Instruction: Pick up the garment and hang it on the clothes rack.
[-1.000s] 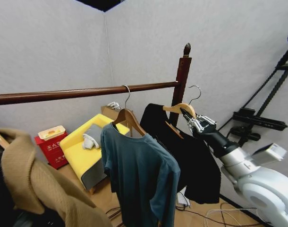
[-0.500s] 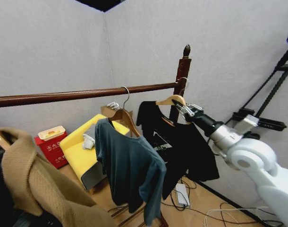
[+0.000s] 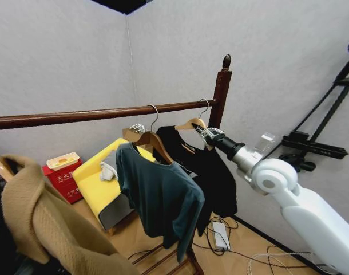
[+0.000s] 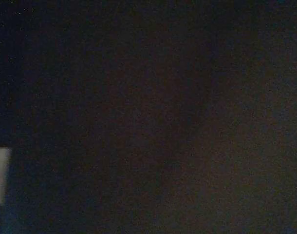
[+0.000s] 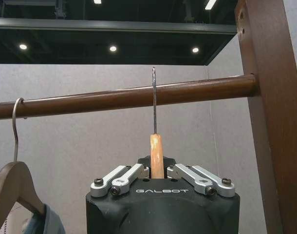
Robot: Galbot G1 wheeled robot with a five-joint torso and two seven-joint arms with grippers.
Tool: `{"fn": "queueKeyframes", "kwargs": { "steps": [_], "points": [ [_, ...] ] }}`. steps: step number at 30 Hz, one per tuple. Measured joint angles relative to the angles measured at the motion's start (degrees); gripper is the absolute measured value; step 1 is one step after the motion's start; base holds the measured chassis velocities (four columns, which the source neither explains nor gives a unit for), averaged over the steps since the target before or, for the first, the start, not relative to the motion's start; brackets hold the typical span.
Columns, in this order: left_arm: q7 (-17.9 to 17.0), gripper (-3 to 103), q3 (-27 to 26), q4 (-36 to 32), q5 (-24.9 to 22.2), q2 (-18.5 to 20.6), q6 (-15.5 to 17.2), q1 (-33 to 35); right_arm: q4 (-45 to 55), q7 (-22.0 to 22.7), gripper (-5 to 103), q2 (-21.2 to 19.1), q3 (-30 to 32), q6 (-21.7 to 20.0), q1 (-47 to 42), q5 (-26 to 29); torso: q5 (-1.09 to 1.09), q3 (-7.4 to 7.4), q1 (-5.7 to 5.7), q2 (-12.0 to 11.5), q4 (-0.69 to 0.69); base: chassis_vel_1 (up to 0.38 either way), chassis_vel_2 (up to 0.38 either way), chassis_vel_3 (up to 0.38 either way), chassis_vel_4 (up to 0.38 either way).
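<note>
**Hook at the bar, not yet seated**

Right gripper (image 3: 207,135), frame centre, is clamped on the hanger (image 3: 190,124) of the shirt (image 3: 211,172); its hook (image 5: 154,100) crosses the rack (image 3: 221,94) bar. Judged risk: releasing before the hook catches drops the shirt, or it bumps the teal shirt (image 3: 160,192).

Right gripper (image 5: 157,171) clamped on light wooden hanger (image 5: 157,155), metal hook (image 5: 154,100) rising across clothes rack bar (image 5: 124,98), close to reddish-brown post (image 5: 272,112). Second hanger (image 5: 14,187) hooked farther along bar, teal fabric (image 5: 44,224) under it.
</note>
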Motion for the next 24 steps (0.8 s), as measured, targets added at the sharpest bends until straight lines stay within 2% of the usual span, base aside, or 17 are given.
{"fn": "queueKeyframes", "kwargs": {
  "steps": [8,11,21,24],
  "points": [
    [0.0,46,0.0,0.0,0.0,0.0,0.0,0.0,-2.0,0.7,10,0.9,-3.2,-0.4,4.9,0.0,0.00,-0.01,-0.01,0.0,0.02,0.000,0.000,0.000,0.000],
    [0.0,46,0.0,0.0,0.0,0.0,0.0,0.0,-2.5,0.6,10,0.9,-4.1,-2.3,6.5,0.8,0.00,-0.02,-0.02,0.0,0.01,0.000,0.000,0.000,0.000],
    [0.0,46,0.0,0.0,0.0,0.0,0.0,0.0,-0.4,1.2,8,-0.8,-1.7,-5.8,3.5,3.0,0.00,-0.03,-0.04,-0.1,0.01,0.000,0.000,0.000,0.000],
    [0.0,46,0.0,0.0,0.0,0.0,0.0,0.0,0.3,1.5,19,-0.9,-0.7,-5.6,2.2,2.9,0.04,-0.03,-0.03,-0.1,0.01,0.000,0.000,0.000,0.000]
  ]
}}
